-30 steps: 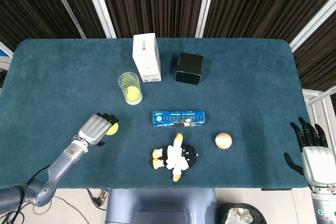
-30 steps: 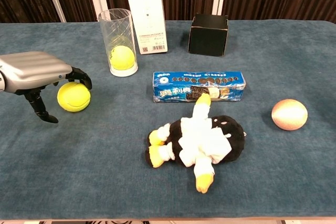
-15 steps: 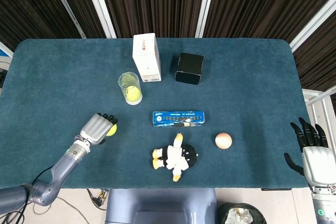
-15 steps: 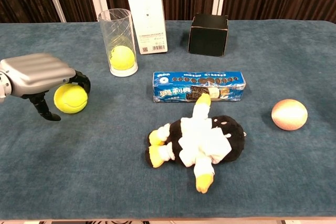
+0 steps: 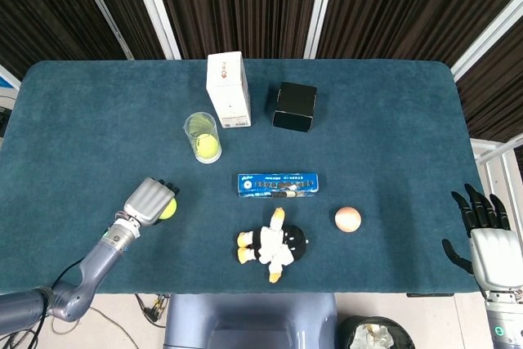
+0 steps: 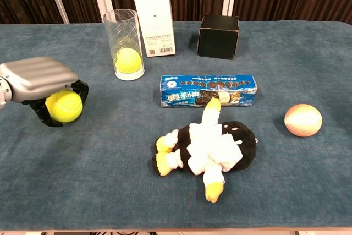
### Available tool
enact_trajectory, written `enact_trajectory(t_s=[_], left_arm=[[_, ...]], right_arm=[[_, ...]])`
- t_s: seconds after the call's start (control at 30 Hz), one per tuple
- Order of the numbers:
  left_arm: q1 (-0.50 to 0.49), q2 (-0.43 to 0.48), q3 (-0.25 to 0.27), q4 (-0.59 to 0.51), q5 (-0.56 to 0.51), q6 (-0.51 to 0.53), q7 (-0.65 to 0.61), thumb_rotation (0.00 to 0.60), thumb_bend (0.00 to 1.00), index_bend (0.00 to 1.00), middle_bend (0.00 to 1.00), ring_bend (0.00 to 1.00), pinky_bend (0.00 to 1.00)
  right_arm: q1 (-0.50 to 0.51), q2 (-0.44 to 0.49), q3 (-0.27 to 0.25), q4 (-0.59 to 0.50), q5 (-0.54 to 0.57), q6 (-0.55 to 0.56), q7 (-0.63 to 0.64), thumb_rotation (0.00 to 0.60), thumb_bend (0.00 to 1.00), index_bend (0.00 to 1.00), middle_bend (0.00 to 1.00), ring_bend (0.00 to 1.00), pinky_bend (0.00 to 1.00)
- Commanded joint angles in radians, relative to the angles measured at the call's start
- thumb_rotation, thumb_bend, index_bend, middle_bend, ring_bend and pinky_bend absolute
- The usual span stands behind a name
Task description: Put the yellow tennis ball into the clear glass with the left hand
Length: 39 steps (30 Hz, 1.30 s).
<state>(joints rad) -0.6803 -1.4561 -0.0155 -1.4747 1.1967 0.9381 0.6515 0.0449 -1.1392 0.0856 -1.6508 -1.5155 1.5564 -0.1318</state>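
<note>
Closing in now, the left hand has wrapped its fingers around the yellow tennis ball, where a second ago the ball sat between the open thumb and fingers on the cloth. From the chest view the ball sits tucked under the silver palm with dark fingers curled around both sides of it; from the head view only a sliver of yellow peeks out past the hand. Ball and hand have shifted slightly toward the near left edge of the blue counter. The clear glass stands upright, well apart from the hand, beside the white carton, and a second yellow ball already lies in its bottom. Nothing else has budged: the black box, the blue cookie pack, the plush penguin and the peach-coloured ball sit as before. Off the counter's near right corner, the right hand stays put, fingers spread, holding nothing.
</note>
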Motion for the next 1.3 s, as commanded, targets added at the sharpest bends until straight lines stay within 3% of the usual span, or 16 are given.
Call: enact_trajectory(t_s=[0.03,0.23,0.43,0.67,0.93,1.3], left_arm=[[0.007,0.023,-0.010,-0.023,0.020,0.025,-0.032,0.600,0.27,0.51,0.53,0.47,0.60],[0.012,0.106,-0.052,-0.113,0.062,0.082,-0.107,0.600,0.27,0.49,0.51,0.47,0.60],[-0.009,0.192,-0.131,-0.204,0.070,0.123,-0.137,0.600,0.27,0.48,0.51,0.47,0.60],[-0.086,0.249,-0.252,-0.300,-0.073,0.060,-0.156,0.600,0.27,0.48,0.51,0.47,0.60],[-0.191,0.188,-0.326,-0.298,-0.244,0.115,0.029,0.600,0.27,0.48,0.50,0.47,0.60],[-0.310,0.070,-0.351,-0.203,-0.438,0.164,0.168,0.600,0.24,0.47,0.49,0.47,0.60]], right_arm=[[0.000,0.001,0.000,-0.001,0.000,-0.001,0.000,0.600,0.35,0.13,0.03,0.11,0.05],[0.001,0.001,-0.002,-0.003,0.002,-0.006,-0.003,0.600,0.35,0.13,0.04,0.11,0.05],[0.004,-0.002,-0.005,-0.005,0.003,-0.014,-0.013,0.600,0.35,0.13,0.03,0.11,0.05],[0.009,-0.009,-0.007,-0.003,0.006,-0.027,-0.029,0.600,0.35,0.13,0.04,0.11,0.05],[0.010,-0.012,-0.005,-0.002,0.010,-0.027,-0.034,0.600,0.35,0.13,0.04,0.11,0.05],[0.005,-0.004,-0.001,-0.002,0.017,-0.019,-0.021,0.600,0.35,0.13,0.04,0.11,0.05]])
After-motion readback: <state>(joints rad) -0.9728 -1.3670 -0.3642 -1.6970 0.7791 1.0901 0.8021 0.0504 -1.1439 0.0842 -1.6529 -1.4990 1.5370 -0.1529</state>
